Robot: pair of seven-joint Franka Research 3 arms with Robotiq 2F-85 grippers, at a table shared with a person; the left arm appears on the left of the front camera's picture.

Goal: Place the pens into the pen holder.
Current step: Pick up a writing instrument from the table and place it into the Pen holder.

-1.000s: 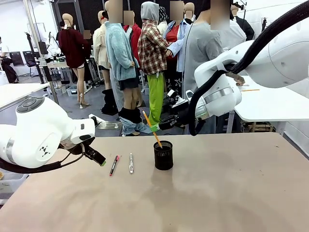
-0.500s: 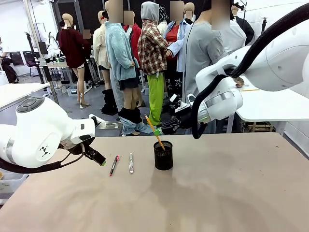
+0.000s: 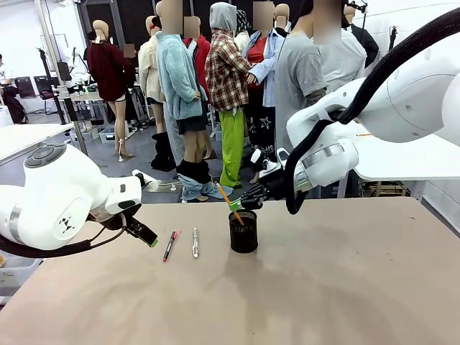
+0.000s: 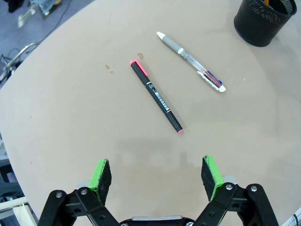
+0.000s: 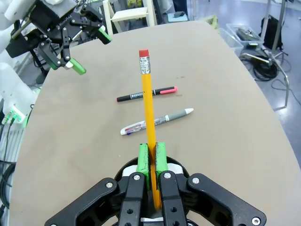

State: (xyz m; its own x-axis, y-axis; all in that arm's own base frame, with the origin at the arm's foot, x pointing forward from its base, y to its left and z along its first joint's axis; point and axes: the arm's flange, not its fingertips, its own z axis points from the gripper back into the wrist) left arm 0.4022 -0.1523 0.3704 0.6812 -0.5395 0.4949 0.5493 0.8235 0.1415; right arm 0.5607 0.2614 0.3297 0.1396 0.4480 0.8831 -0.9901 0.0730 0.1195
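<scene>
The orange-yellow pencil [image 3: 224,192] leans to the left with its lower end inside the black mesh pen holder [image 3: 243,233]. My right gripper [image 3: 238,204] is shut on its shaft just above the rim; in the right wrist view the pencil [image 5: 147,89] rises between the green pads [image 5: 144,159]. The black pen with a pink end [image 4: 156,96] and the silver-white pen [image 4: 192,60] lie flat on the table left of the holder [image 4: 261,21]. My left gripper [image 4: 157,172] hovers open just short of the black pen, with nothing between its fingers.
The brown table [image 3: 323,287] is bare to the right of the holder and in front of it. A person in a grey shirt [image 3: 302,79] stands at the far side. A white table [image 3: 402,154] lies behind my right arm.
My right gripper has come down and slightly right with the pencil, whose lower end has sunk deeper into the holder. The left arm and the two lying pens have stayed put.
</scene>
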